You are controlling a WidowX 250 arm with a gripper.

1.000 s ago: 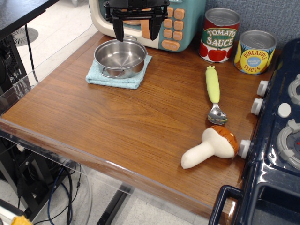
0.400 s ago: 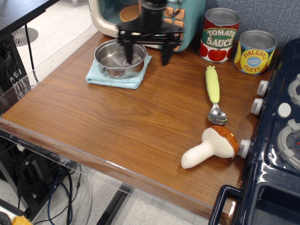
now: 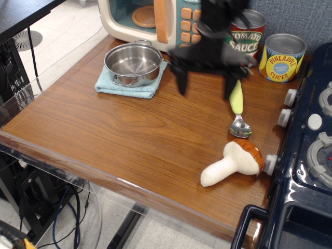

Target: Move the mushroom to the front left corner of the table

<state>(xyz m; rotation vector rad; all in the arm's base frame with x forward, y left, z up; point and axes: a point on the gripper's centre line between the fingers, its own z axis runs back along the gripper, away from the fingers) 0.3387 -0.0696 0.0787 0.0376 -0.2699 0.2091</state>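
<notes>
The mushroom (image 3: pixel 234 161) lies on its side near the table's front right, cream stem pointing front-left, orange-brown cap against a stove knob. The brown wood table (image 3: pixel 119 135) fills the middle of the view. My black gripper (image 3: pixel 205 89) hangs open above the table's back middle, blurred by motion, fingers spread wide, one fingertip (image 3: pixel 228 92) over the spoon's handle. It is behind and left of the mushroom and holds nothing.
A yellow-green-handled spoon (image 3: pixel 237 106) lies just behind the mushroom. A steel pot (image 3: pixel 133 64) sits on a blue cloth at the back left, a toy microwave (image 3: pixel 155 21) behind it. Two cans (image 3: pixel 282 57) stand at the back right. A dark blue toy stove (image 3: pixel 306 171) borders the right.
My gripper has swept from above the pot at the back left to the right and forward, toward the spoon and mushroom. The objects have not moved.
</notes>
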